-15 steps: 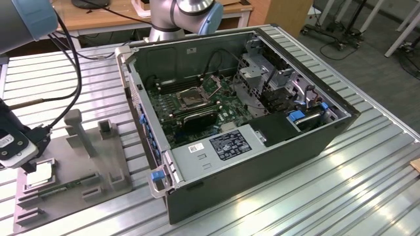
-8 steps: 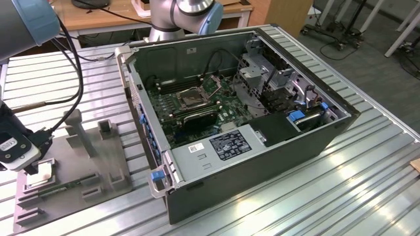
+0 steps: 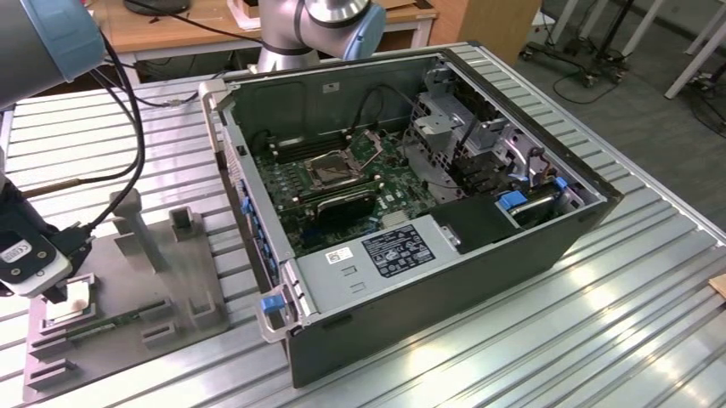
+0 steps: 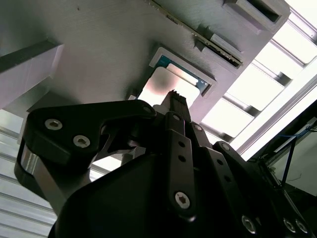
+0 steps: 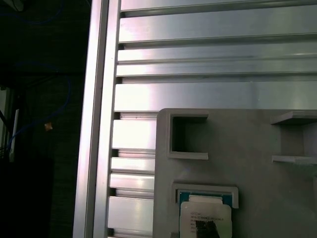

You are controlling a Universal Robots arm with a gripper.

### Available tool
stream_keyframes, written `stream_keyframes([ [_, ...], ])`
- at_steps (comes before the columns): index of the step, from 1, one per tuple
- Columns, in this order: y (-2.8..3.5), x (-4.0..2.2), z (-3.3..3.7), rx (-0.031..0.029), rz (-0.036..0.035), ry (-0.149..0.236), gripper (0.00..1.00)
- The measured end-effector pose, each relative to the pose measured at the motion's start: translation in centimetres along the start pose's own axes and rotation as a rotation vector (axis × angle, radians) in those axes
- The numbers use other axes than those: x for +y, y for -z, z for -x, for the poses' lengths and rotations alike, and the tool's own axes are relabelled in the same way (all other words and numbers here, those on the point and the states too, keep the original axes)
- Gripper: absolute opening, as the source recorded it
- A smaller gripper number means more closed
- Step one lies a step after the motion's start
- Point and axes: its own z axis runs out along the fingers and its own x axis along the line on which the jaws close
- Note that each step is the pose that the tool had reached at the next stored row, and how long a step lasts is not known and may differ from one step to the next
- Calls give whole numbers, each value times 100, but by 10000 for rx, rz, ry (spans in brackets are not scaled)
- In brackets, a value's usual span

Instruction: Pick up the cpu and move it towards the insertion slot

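Observation:
The cpu [image 3: 75,297] is a small silvery square chip lying flat in a pocket of the grey plastic tray [image 3: 170,293] at the exterior view's left. My gripper [image 3: 54,287] hangs just above it, and in the second wrist view the gripper [image 4: 174,97] points straight at the cpu [image 4: 166,82]. The first wrist view shows the cpu [image 5: 205,217] in its framed pocket with a dark shadow on it. The insertion slot [image 3: 332,168] is the square socket with a dark centre on the green motherboard inside the open computer case [image 3: 477,255].
A thin green memory stick [image 3: 108,325] lies in the tray beside the cpu. Upright grey posts [image 3: 131,225] rise from the tray. The case walls [image 3: 244,195] stand between tray and socket. Black cables [image 3: 131,127] hang over the ribbed metal table [image 3: 635,323].

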Motion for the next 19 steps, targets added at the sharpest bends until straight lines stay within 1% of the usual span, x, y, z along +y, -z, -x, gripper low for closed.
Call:
stream_keyframes([
  [13, -9, 0, 0, 0, 0, 0, 10],
  [15, -10, 0, 0, 0, 0, 0, 11],
  [17, -11, -1, 0, 0, 0, 0, 24],
  [18, -11, 0, 0, 1, 0, 0, 24],
  [19, -12, -1, 0, 0, 0, 0, 29],
])
